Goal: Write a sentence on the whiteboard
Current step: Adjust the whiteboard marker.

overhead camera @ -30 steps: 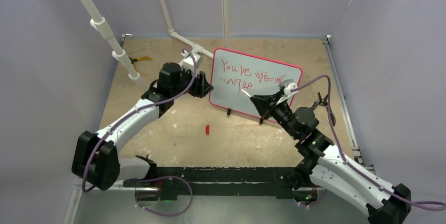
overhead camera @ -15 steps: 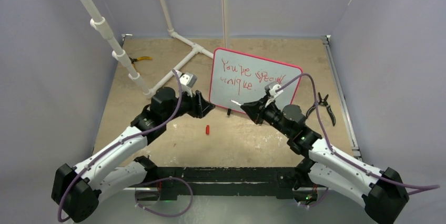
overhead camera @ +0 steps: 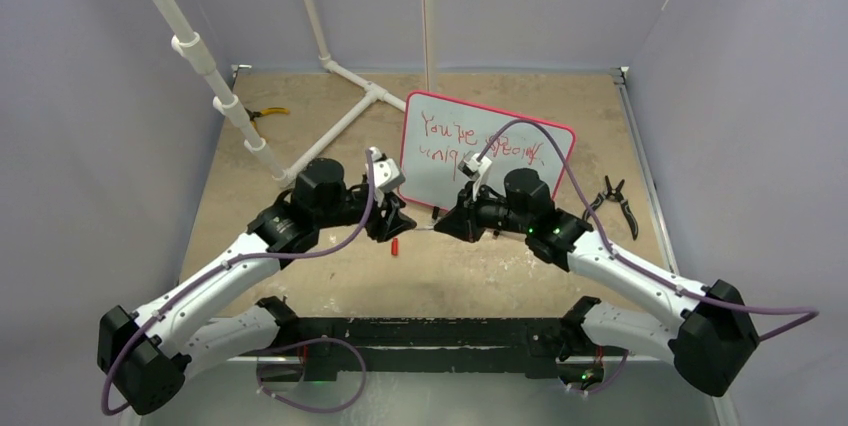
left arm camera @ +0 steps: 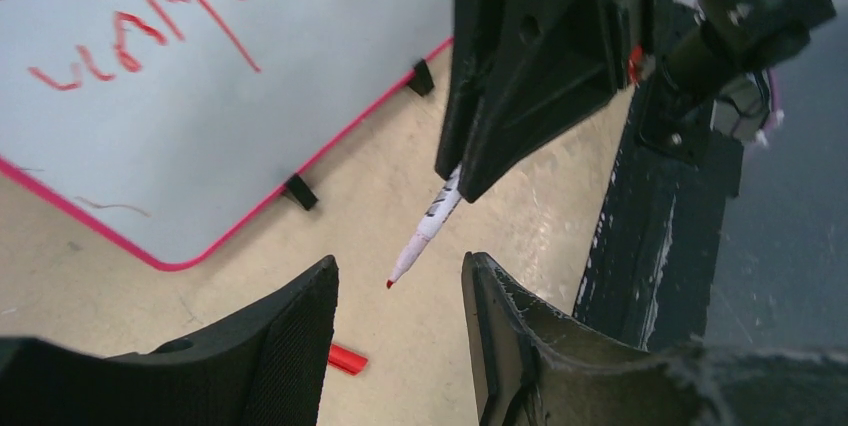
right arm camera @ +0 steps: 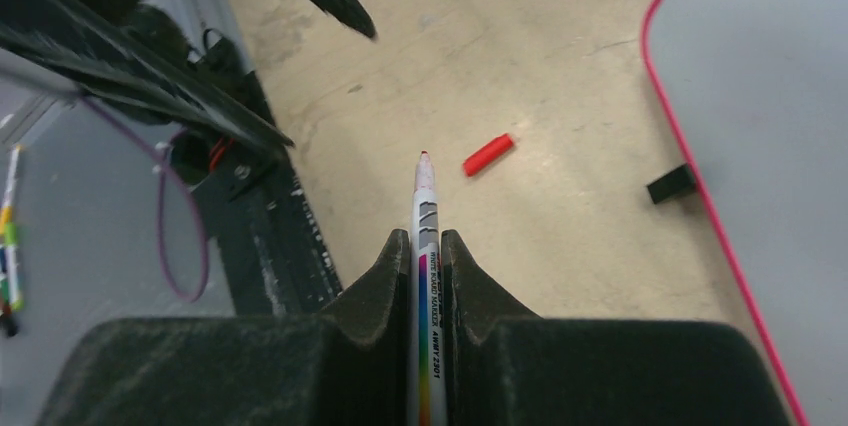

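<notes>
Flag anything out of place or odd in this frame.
A red cap lies loose on the table in front of the whiteboard, while the right hand holds the uncapped marker. The whiteboard also sits skewed to the table's edges.

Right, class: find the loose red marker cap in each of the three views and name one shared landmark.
Top external: the red cap lies at centre, just below the whiteboard.
Left wrist: bottom edge, left of centre.
Right wrist: centre, right of the marker tip.
Shared landmark: the whiteboard, in all three.
</notes>
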